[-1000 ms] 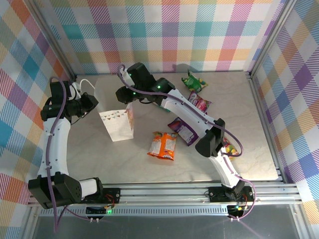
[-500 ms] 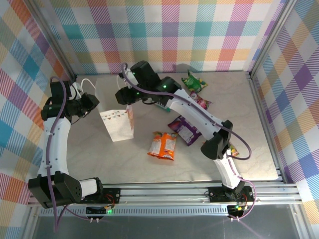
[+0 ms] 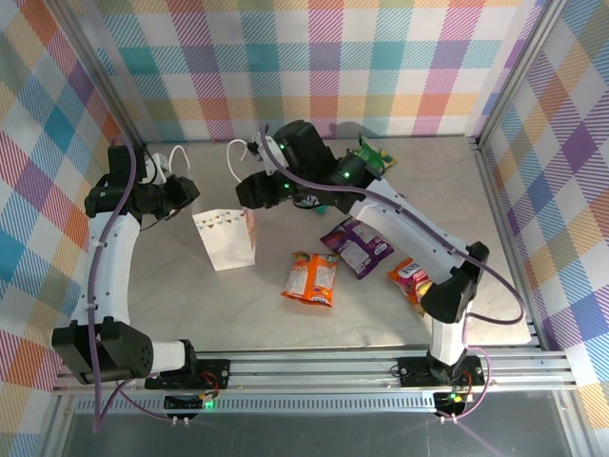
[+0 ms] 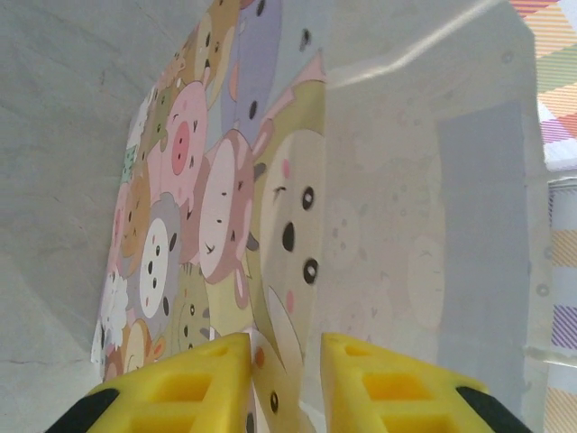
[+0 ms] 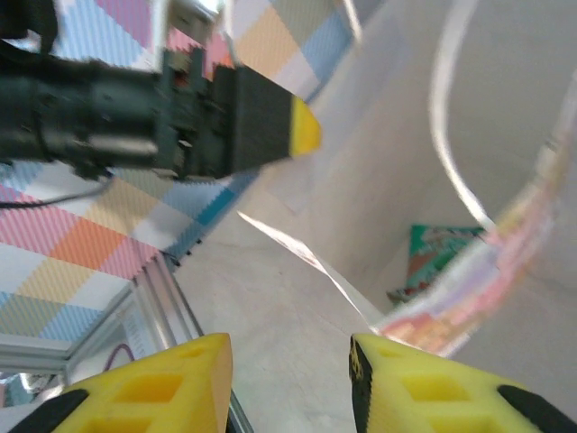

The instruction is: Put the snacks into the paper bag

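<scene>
As the bag (image 3: 225, 243) looks flimsy, the left gripper (image 4: 286, 347) straddles its rim, jaws apart; the right gripper (image 5: 288, 347) gapes empty above it; the snacks (image 3: 311, 278) beside it seem slippery: pinch edges.

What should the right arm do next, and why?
Probably swing the right gripper away from the paper bag toward the orange packet, a loose snack close to the bag. Its jaws are open with nothing between them, the left gripper straddles the bag's rim, and several packets lie out on the table.
</scene>
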{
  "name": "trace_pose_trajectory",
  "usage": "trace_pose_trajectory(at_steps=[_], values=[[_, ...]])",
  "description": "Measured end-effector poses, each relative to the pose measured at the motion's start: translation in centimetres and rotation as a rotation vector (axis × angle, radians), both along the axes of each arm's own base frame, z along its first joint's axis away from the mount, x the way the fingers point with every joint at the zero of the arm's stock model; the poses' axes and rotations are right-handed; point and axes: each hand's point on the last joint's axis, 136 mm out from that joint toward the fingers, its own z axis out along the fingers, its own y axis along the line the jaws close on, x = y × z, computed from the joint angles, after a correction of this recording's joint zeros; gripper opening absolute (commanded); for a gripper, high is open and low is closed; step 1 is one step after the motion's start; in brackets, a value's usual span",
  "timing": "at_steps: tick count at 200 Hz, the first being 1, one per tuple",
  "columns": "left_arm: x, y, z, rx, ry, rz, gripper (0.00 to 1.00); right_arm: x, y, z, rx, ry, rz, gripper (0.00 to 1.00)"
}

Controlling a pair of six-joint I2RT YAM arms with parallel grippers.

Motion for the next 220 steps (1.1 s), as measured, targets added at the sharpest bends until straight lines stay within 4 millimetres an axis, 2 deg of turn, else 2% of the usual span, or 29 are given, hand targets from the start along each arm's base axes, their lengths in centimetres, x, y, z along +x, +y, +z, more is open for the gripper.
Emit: trace_pose_trajectory(at_steps=[14, 50, 92, 115, 175, 220], values=[[-0.1, 0.0, 0.2, 0.013, -0.001, -0.001, 0.27, -0.1, -1.3, -0.8, -0.028, -0.004, -0.035, 0.45], [-0.2, -0.1, 0.2, 0.021, 0.006, -0.002, 0.27, -0.5, -5.1, -3.5, -0.072, 0.058, -0.138, 0.6], [-0.5, -0.4, -0.1, 0.021, 0.021, -0.012, 0.27, -0.8, -10.6, -8.5, -0.138, 0.172, -0.296, 0.76], [-0.6, -0.5, -0.1, 0.026, 0.02, -0.014, 0.27, -1.8, -13.0, -11.1, -0.169, 0.227, -0.361, 0.82], [-0.9, -0.3, -0.1, 0.053, 0.029, -0.019, 0.27, -4.0, -17.3, -16.7, -0.227, 0.376, -0.488, 0.92], [-1.0, -0.4, 0.1, 0.055, 0.029, -0.025, 0.27, -5.1, -19.5, -20.6, -0.278, 0.464, -0.561, 0.94]])
